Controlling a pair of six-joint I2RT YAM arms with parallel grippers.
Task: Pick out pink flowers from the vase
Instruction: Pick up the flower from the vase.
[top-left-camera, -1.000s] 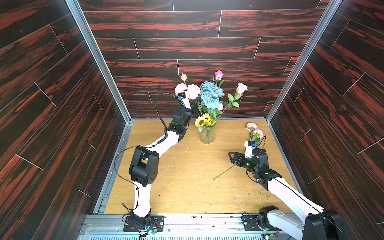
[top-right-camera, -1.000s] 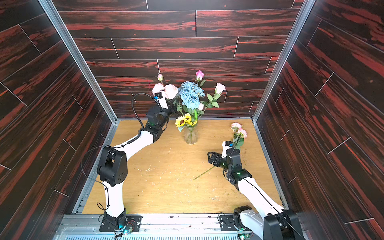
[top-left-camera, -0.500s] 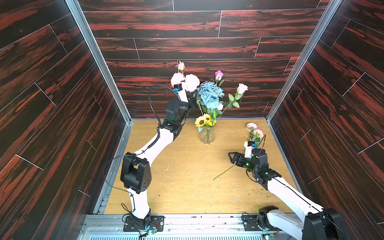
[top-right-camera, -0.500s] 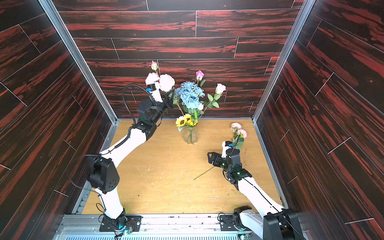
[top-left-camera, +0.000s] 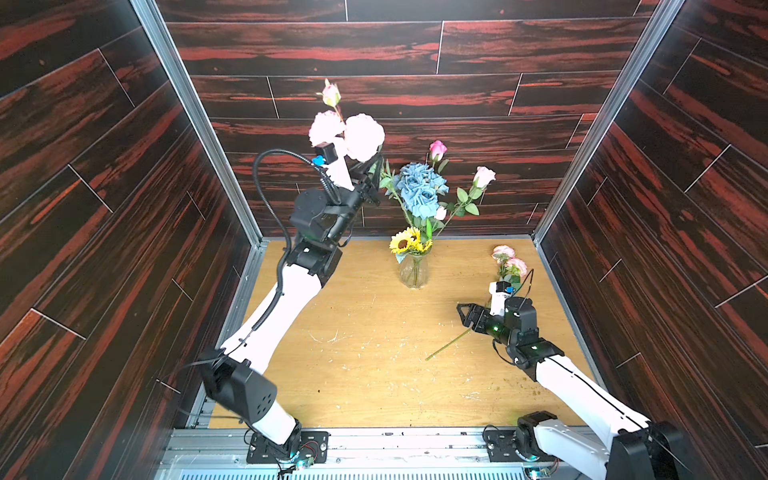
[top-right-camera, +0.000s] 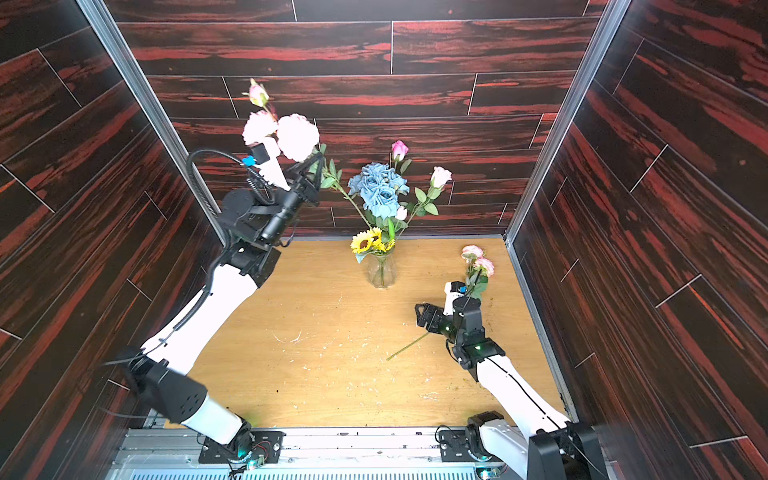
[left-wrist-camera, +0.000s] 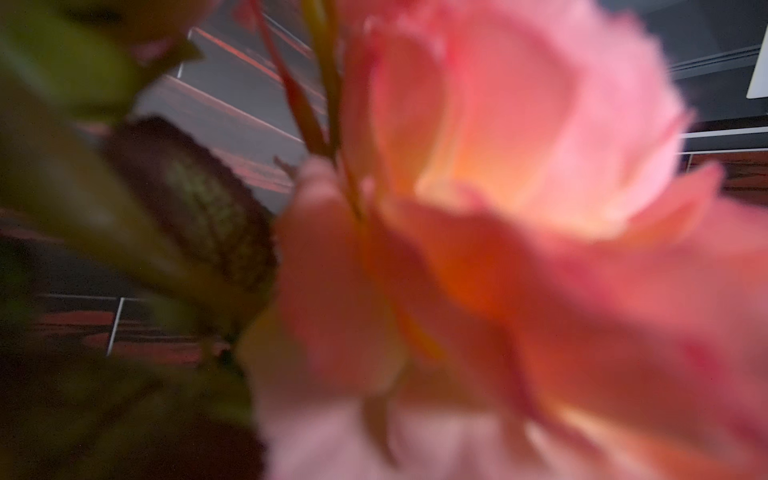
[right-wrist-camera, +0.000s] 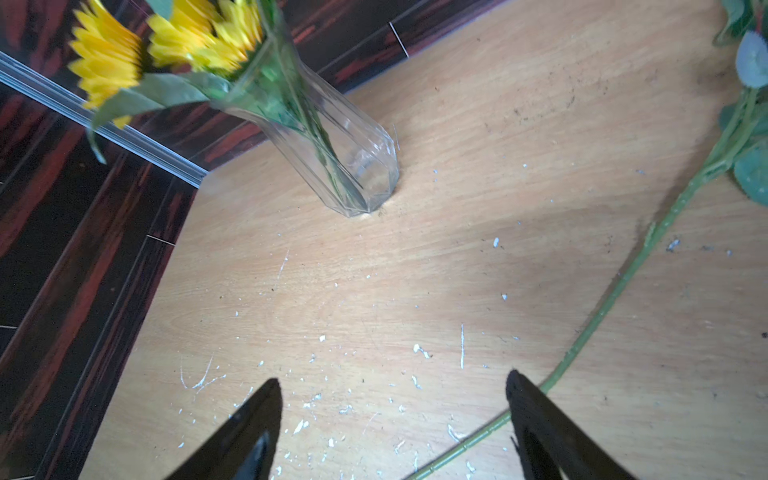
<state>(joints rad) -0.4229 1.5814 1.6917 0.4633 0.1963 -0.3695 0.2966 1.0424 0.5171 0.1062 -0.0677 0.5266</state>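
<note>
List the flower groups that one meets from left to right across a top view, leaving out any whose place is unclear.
raised pink spray → light-blue rose cluster → pale pink rosebud → pink flowers lying flat. Left out, overlapping the cluster: sunflowers, vase, deep pink rosebud.

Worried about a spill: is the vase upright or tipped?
Upright: the vase stands on its base on the table, mouth facing up.

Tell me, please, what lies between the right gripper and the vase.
Bare, flecked tabletop, as the right wrist view shows; the loose stem lies aside.
</note>
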